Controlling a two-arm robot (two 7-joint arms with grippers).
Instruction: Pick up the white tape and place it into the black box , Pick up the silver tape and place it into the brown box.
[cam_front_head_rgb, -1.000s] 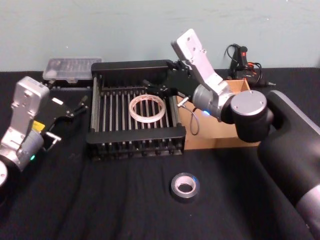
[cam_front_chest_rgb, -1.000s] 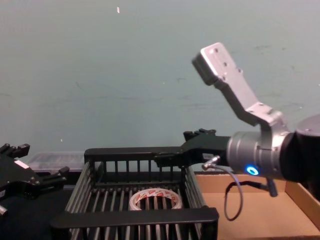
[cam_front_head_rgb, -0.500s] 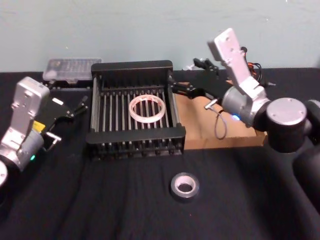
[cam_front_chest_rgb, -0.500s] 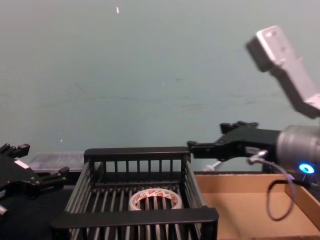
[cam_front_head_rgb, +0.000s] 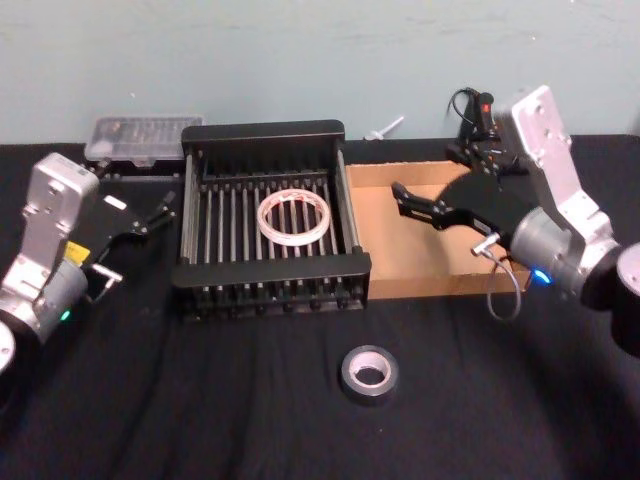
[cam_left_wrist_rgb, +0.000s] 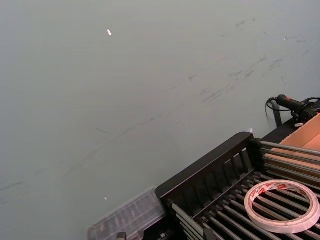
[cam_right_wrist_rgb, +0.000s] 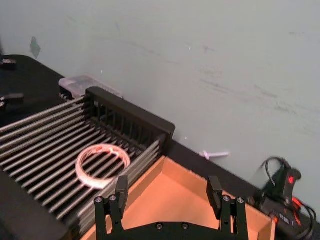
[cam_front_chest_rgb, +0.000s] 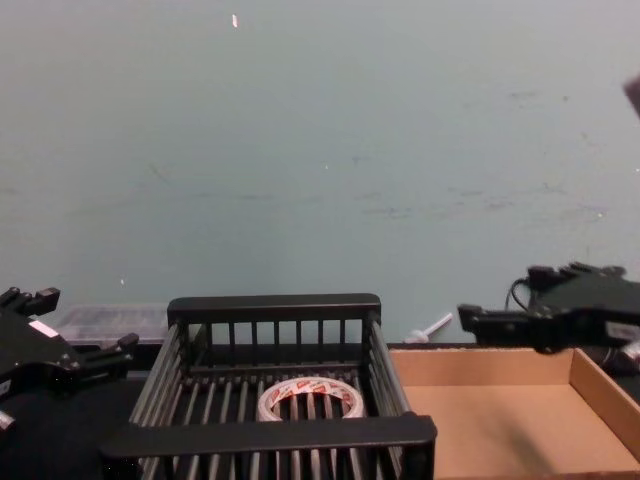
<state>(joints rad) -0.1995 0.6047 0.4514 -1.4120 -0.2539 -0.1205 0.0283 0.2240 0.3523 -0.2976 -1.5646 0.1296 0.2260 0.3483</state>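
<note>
White tape (cam_front_head_rgb: 295, 217) lies flat on the barred bottom of the black box (cam_front_head_rgb: 272, 287), about mid-crate, touching no wall. Silver tape (cam_front_head_rgb: 369, 371) lies flat on the desk (cam_front_head_rgb: 200, 400), near side, just in front of the crate's near right corner and well apart from both my grippers.

My right gripper (cam_front_head_rgb: 401, 195) hangs above the brown box (cam_front_head_rgb: 430, 285), over its left half, fingers spread wide and holding nothing. The silver roll is well to the near side of those fingers, with the tray's near wall between. The tray's left wall stands against the crate's right side.

My left gripper (cam_front_head_rgb: 165, 205) sits parked left of the crate, fingers parted and empty, tips close to the crate's left wall.

Open room: bare desk all round the silver roll. A clear plastic case (cam_front_head_rgb: 140, 135) lies at the far left, behind the crate's corner.
</note>
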